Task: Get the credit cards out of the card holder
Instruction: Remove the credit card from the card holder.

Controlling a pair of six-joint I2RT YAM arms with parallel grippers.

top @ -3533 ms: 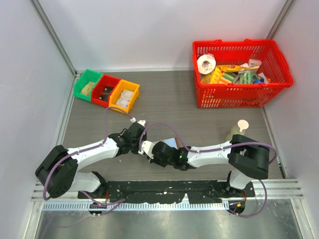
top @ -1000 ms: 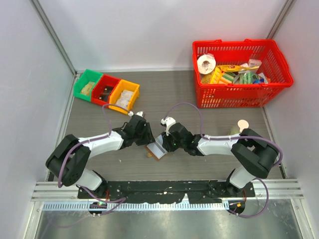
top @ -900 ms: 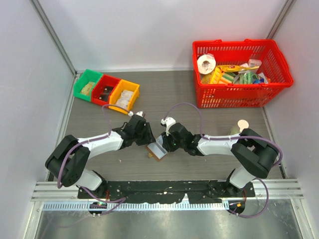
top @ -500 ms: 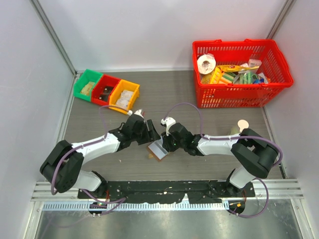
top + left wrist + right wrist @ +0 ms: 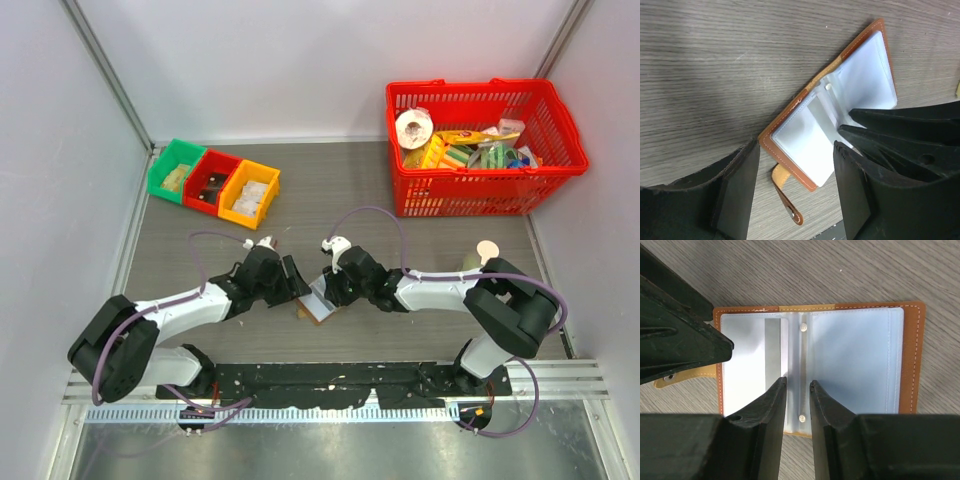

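Card holder (image 5: pixel 318 300) lies open on the grey table (image 5: pixel 350 190), pale blue panels up, between our two arms. Our left gripper (image 5: pixel 796 150) hangs over one half, fingers spread wide and holding nothing. Our right gripper (image 5: pixel 796 382) has its fingers almost together at the spine; whether they pinch anything, we cannot tell.

This is looking like a robotics lab test cell: plain white panels (image 5: pixel 300 60) are enclosing a grey wood-grain tabletop (image 5: pixel 340 190), robot arms (image 5: pixel 190 305) are sitting along its near edge, a red basket (image 5: pixel 470 195) of props is filling the far right corner, and coloured bins (image 5: pixel 198 207) are lining the far left corner
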